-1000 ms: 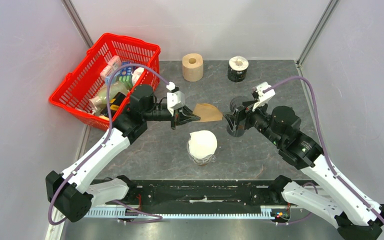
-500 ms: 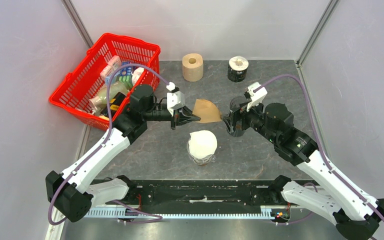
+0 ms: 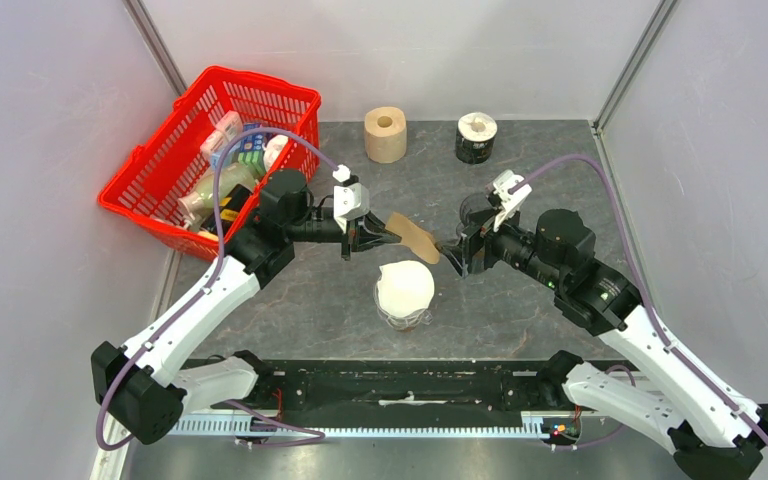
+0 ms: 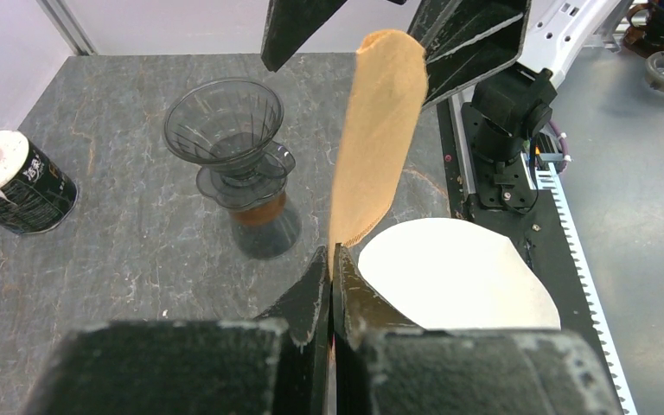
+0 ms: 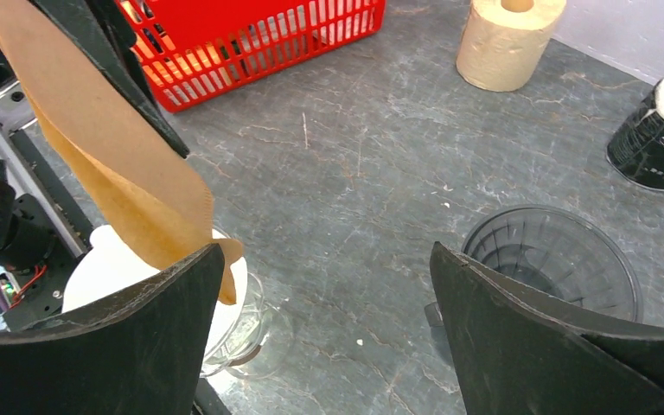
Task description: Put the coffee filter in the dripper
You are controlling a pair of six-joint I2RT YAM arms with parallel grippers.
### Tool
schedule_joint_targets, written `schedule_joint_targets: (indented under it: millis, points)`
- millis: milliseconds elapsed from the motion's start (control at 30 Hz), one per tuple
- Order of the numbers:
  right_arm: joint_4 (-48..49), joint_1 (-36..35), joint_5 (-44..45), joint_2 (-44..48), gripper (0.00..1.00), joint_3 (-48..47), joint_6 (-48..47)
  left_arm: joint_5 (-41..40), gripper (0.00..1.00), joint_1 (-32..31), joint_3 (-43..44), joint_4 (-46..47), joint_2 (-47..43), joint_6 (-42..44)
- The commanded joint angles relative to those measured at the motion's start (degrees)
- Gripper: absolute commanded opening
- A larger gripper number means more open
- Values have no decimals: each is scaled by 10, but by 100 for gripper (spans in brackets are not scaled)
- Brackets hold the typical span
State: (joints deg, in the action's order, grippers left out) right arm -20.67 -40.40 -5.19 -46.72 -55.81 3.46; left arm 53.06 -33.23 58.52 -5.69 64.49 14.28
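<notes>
Pinching flat brown paper coffee filter (image 3: 415,237) near its crimped seam with left gripper (image 3: 385,236), jaws pressed tight together on the paper. Holding it off the dark grey stone-pattern surface (image 3: 340,290), standing on edge, far end reaching in between the fingers of right gripper (image 3: 457,252). Running right gripper spread wide, clamping nothing; can't tell whether either finger touches the paper. Seeing smoky translucent plastic cone dripper (image 3: 473,208) upright on its stand on the surface, just behind right gripper, apart from the filter, no filter in it yet. Seeing rounded white paper piece (image 3: 405,285) on top of a clear glass cup (image 5: 255,333), just beside the held filter on the side nearer the arm bases. Also spotting further back: red plastic mesh basket (image 3: 295,115) of groceries at far left, tan paper roll (image 3: 385,134), black can with white top (image 3: 477,138).
</notes>
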Motion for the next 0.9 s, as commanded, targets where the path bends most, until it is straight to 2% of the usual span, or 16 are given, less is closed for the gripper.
schedule_joint_targets:
  millis: [0,300,600,733,867]
  points:
    - [14,-3,-27,13,97,-24,6,13,2,-1,21,18,-6,10]
    - [-4,-3,-36,15,97,-23,9,14,2,-1,19,35,-6,-4]
    - [37,-3,-90,-22,96,-32,-6,34,2,-1,19,34,-7,-3]
    - [80,-3,-134,-47,92,-36,3,48,2,-1,21,33,-5,-2]
    - [106,-2,-153,-77,83,-50,18,62,2,-1,21,26,-5,8]
